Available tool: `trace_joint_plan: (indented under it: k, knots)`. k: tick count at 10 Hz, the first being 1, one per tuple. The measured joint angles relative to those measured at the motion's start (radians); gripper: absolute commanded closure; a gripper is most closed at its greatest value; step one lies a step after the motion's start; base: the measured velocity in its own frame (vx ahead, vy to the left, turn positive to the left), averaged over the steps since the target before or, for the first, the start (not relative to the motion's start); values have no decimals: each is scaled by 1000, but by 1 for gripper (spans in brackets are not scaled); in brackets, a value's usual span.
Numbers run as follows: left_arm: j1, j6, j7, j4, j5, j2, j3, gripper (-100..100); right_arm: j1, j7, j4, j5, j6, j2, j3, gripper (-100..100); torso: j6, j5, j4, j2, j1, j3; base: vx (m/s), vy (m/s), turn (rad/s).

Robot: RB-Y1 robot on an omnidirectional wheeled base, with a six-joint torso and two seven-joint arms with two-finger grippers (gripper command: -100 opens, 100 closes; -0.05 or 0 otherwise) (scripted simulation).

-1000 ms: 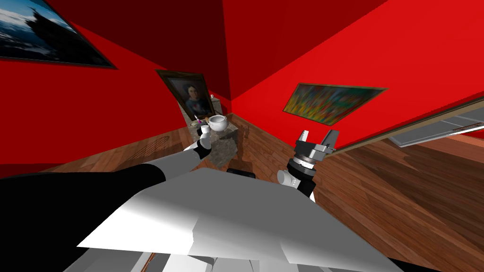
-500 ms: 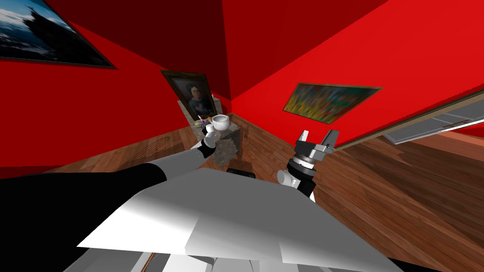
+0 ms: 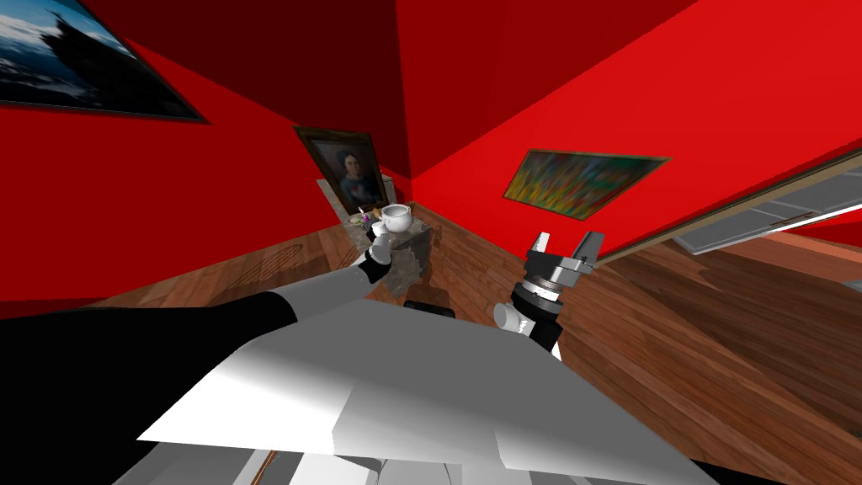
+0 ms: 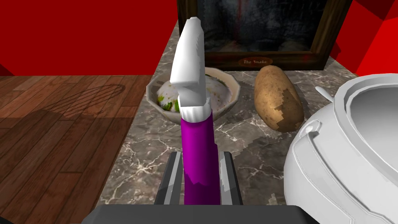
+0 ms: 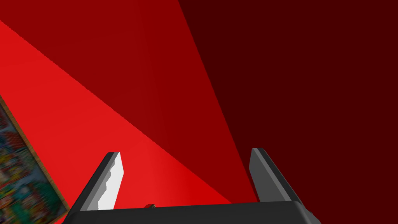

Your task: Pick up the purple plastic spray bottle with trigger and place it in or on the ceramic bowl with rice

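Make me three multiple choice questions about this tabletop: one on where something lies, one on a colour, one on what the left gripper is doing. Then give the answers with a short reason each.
1. What lies between the rice bowl and the white pot?
A a potato; B a banana; C a book.

2. The body of the spray bottle is:
A green; B purple; C yellow.

3. On the left gripper, the jaws are:
A wide open and empty; B shut on the spray bottle; C shut on the potato.

Answers:
1 A, the potato lies beside the bowl, with the pot on its other side.
2 B, the body is purple under a white top.
3 B, both jaws press the bottle's sides.
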Motion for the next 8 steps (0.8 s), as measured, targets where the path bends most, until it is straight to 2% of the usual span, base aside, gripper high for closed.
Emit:
trace_joint_plan:
  k: [1,2,3,5,8]
  knots:
    - [0,0,-6,-1,0,-1,0,0,0,0,0,0,0,0,0,0,0,0,0,-2,-1,-1,0,0,0]
    - [0,0,-6,-1,0,-1,1,100,0,0,0,0,0,0,0,0,0,-1,-1,-3,-2,-2,5,-31,-4]
    - [-4,12,-18,-7,5,10,9,100,0,0,0,0,0,0,0,0,0,-1,0,-3,-4,-2,10,-44,18]
    - [-16,14,10,44,-5,63,-9,100,0,0,0,0,0,0,0,0,0,-2,0,-4,-7,-2,5,-64,9]
    - [-54,37,14,99,1,145,-3,100,0,0,0,0,0,0,0,0,0,-2,1,-3,-5,-1,16,-21,0]
